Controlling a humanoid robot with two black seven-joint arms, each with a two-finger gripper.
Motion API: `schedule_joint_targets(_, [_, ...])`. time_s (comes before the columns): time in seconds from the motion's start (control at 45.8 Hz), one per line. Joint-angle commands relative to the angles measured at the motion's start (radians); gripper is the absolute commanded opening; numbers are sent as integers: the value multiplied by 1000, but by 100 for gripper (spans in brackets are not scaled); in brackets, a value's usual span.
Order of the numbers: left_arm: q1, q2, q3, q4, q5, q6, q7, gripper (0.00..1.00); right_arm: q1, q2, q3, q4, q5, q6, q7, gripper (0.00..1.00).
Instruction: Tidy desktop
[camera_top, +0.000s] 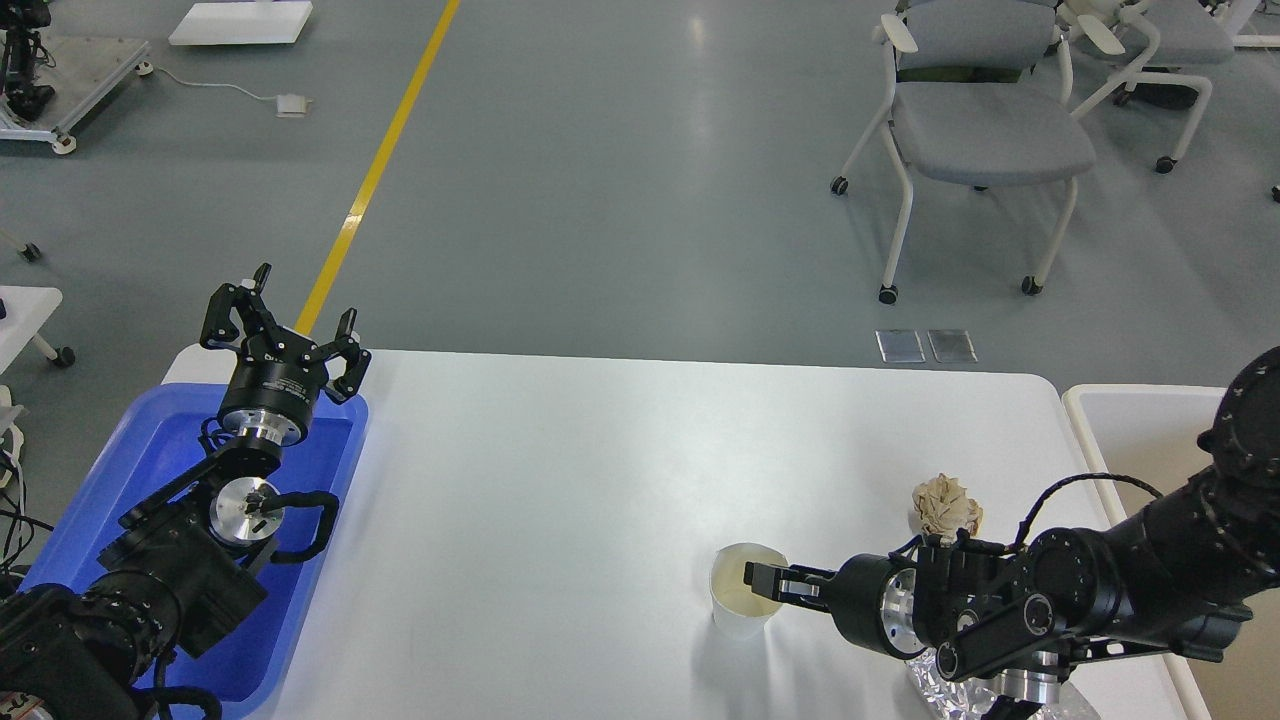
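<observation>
The desktop is a wide glossy white tabletop with rounded corners. A white paper cup stands upright on it near the front right. My right gripper reaches from the right with its fingertips at the cup's rim; whether it grips the rim I cannot tell. A crumpled beige paper ball lies just behind my right arm. Crumpled silver foil lies under the arm at the front edge, mostly hidden. My left gripper is open and empty, held above the far end of the blue tray.
A white-rimmed beige bin stands at the table's right edge. Grey wheeled chairs stand on the floor beyond the table. A yellow floor line runs away behind the left corner.
</observation>
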Motion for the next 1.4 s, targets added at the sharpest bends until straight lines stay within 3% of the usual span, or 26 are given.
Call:
schedule_joint_targets(0.0, [0, 0, 0, -1, 0, 0, 0, 100, 3, -7, -8, -9, 1, 1, -2, 0])
schedule_joint_targets(0.415, [0, 0, 0, -1, 0, 0, 0, 100, 18, -39, -9, 8, -11, 2, 6, 0])
schedule_joint_targets(0.699, [0, 0, 0, -1, 0, 0, 0, 100, 130, -179, 5, 135, -52, 33, 23, 0])
schedule_joint_targets(1.114, [0, 0, 0, -1, 0, 0, 0, 100, 449, -493, 37, 187, -54, 406, 12, 0])
schedule_joint_targets(1.376, [0, 1, 0, -1, 0, 0, 0, 100, 549, -559, 28, 186, -55, 502, 11, 0])
